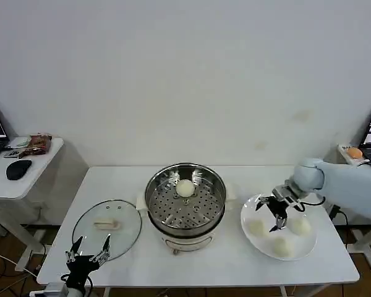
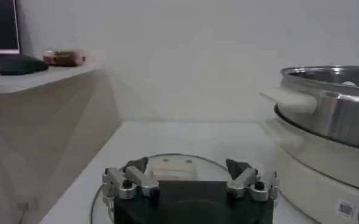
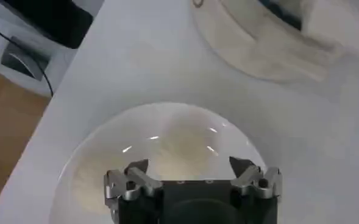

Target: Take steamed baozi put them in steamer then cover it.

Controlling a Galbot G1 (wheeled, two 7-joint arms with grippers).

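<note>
Steamed baozi: one (image 1: 184,187) sits on the perforated tray of the steamer (image 1: 185,224) at the centre of the frame, and three more (image 1: 278,236) lie on the white plate (image 1: 250,213) at lower right. The right end effector (image 1: 277,215) hovers over that plate with its fingers spread wide and nothing between them. The cover (image 1: 107,226) lies flat on the tabletop (image 1: 229,272) at lower left. The left end effector (image 1: 86,253) waits just below it, fingers apart.
</note>
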